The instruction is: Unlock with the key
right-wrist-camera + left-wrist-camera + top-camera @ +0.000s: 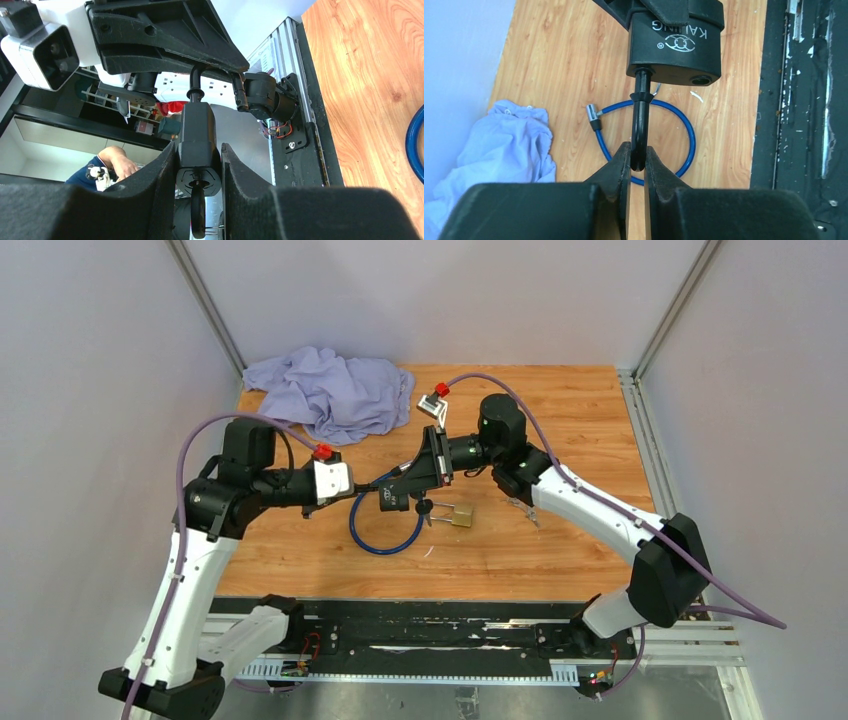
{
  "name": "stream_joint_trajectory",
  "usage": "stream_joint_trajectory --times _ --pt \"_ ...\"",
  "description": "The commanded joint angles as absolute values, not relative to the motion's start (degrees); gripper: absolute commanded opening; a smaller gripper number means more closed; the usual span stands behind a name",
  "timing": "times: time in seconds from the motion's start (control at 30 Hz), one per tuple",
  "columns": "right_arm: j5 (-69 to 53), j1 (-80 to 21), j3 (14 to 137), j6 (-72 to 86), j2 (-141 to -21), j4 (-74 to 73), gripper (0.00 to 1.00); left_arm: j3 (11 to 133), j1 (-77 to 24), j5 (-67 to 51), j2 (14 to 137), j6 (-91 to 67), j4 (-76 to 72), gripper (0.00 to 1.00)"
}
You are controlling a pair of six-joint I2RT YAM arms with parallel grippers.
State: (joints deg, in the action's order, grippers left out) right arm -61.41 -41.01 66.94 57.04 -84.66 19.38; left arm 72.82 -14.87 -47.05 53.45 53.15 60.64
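Tools both clenched: my right tool [198,152] grips the black padlock body [199,131] above the middle of the wooden bench [560,420], and my left tool [638,152] pinches the black neck [640,122] entering it. The blue cable loop [687,135] lies on the bench beneath, its silver tip [593,112] free. A brass padlock [461,516] lies beside the loop. A dark piece [198,220] hangs from the body's end; it is the key.
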Motion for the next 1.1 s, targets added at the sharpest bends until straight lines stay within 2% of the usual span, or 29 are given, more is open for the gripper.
stream_joint_trajectory --times 0.0,0.2,0.33,0.37,0.4,0.43,0.5,0.57,0.8,1.07 --pt "-60.1 -40.1 68.8 59.9 -82.4 23.4 0.01 71.7 -15.6 -44.2 52.2 58.2 61.6 0.00" --pt "-59.3 -38.7 67.5 61.9 -82.3 24.2 0.01 70.3 -18.2 -39.3 50.1 66.8 60.5 0.00" --pt "-58.4 -37.2 66.7 62.4 -82.8 23.7 0.01 65.2 -20.3 -30.4 47.6 65.2 48.0 0.14" --pt "-58.0 -36.5 66.4 62.2 -82.8 23.3 0.01 64.2 -21.0 -27.5 47.7 64.0 44.7 0.26" --pt "-57.8 -35.2 66.1 61.7 -82.9 22.7 0.01 63.7 -21.5 -25.2 48.3 61.4 42.0 0.49" --pt "-57.5 -33.6 66.1 60.6 -83.0 20.9 0.01 64.1 -21.6 -23.3 49.6 59.2 40.4 0.56" --pt "-56.2 -29.8 66.0 56.6 -83.1 16.0 0.01 66.9 -21.5 -20.8 53.1 54.8 40.8 0.62" --pt "-54.0 -25.6 66.5 48.8 -83.5 9.2 0.01 70.2 -21.5 -19.5 56.4 50.7 42.8 0.75" --pt "-44.7 -15.8 67.1 32.6 -89.6 -1.8 0.01 72.6 -20.5 -18.6 60.4 40.7 43.1 0.87" --pt "-38.0 -14.6 74.1 22.6 -103.5 -7.3 0.01 71.3 -14.4 -21.0 60.3 34.4 41.8 0.90"
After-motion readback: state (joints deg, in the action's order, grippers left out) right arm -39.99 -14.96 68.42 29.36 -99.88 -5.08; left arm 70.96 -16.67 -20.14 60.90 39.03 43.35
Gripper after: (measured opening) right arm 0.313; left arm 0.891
